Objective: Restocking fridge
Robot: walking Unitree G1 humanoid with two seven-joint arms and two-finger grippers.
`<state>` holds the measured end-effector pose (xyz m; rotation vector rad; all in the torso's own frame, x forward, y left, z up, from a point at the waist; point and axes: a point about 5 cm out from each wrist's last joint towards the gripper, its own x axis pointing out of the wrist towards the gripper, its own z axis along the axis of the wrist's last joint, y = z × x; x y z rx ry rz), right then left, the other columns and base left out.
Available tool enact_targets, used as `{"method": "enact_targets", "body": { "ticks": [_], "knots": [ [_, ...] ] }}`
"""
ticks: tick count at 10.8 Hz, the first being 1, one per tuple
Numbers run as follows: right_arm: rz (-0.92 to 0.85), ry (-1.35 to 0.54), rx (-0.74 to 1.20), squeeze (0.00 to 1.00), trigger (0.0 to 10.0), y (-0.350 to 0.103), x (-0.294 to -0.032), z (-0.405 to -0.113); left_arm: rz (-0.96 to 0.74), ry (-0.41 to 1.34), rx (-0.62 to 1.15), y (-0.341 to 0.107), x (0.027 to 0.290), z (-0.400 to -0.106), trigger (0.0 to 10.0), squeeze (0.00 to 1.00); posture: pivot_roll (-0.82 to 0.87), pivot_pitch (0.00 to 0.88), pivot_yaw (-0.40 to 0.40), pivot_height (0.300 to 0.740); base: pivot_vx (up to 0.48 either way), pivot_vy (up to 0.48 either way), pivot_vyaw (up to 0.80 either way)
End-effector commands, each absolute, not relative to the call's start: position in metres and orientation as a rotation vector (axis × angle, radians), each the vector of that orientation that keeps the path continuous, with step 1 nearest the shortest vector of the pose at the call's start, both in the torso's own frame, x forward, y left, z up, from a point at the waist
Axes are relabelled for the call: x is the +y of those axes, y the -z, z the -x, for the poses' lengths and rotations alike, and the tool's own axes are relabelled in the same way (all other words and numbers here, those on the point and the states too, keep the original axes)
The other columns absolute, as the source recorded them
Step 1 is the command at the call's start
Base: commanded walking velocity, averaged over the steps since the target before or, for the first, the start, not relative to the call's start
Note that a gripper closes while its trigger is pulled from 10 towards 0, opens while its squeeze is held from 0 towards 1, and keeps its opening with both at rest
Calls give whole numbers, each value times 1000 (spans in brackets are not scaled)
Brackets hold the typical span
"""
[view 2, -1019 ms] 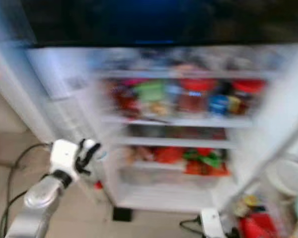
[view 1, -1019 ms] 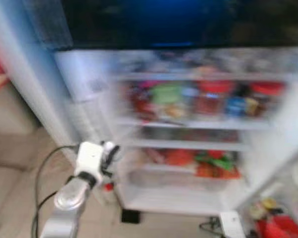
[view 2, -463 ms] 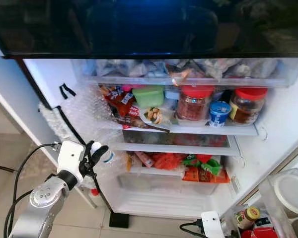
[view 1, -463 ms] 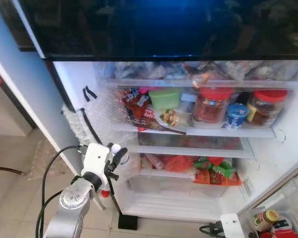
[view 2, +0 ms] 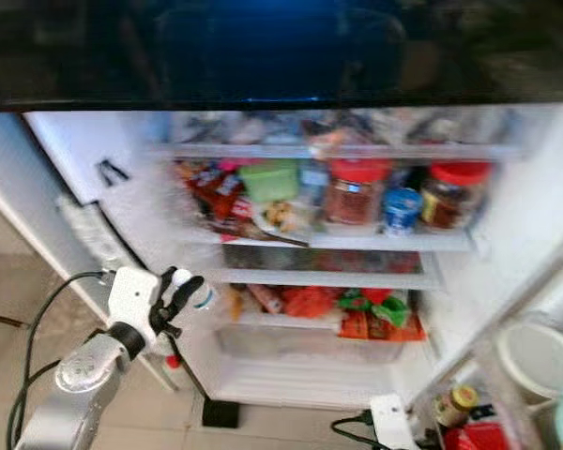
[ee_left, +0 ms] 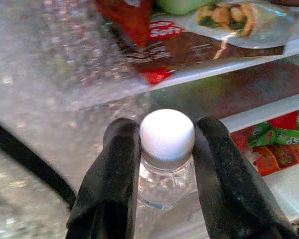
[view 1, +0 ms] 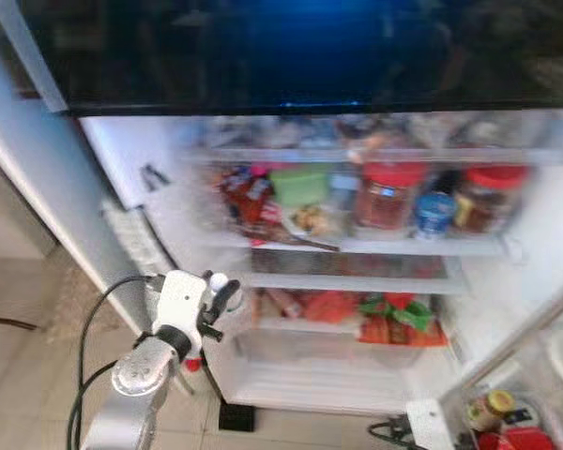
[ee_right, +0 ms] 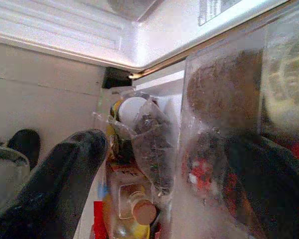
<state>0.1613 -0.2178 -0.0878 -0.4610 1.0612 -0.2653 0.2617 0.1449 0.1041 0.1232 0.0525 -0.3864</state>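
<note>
Gripping water bottle below its white cap, left pincer clamped, beside open fridge.

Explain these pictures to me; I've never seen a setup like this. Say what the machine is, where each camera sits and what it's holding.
This is a humanoid robot restocking an open fridge. The two wide pictures come from cameras in its head, looking down at shelves holding red-lidded jars and snack packets. The other two come from cameras on its wrists. The left gripper pinches a clear water bottle just under its white cap, in front of the shelves. The right gripper hangs open near a clear bin of bottles, holding nothing.
</note>
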Motion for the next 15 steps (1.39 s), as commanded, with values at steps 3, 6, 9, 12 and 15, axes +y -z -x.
{"method": "enact_targets", "body": {
  "ticks": [3, 6, 9, 12, 15],
  "knots": [
    [490, 307, 1060, 0, 10000, 84, -233, -161, -146, 376, 57, -105, 149, -262, 10000, 0, 1, 26, 21, 740, 0, -311, 0],
    [487, 302, 1060, 0, 10000, 84, -233, -161, -145, 375, 59, -104, 149, -262, 10000, 0, 0, 27, 21, 740, 0, -209, 0],
    [473, 289, 1054, 0, 10000, 85, -232, -161, -146, 390, 70, -103, 148, -262, 10000, 0, 1, 27, 24, 740, 0, 0, 0],
    [466, 286, 1052, 0, 10000, 85, -231, -161, -143, 424, 75, -103, 145, -261, 10000, 0, 0, 28, 24, 740, 0, 0, 0],
    [434, 281, 1035, 0, 10000, 85, -231, -161, -149, 417, 70, -104, 144, -261, 10000, 0, 1, 29, 21, 740, 0, 0, 0]
  ]
}}
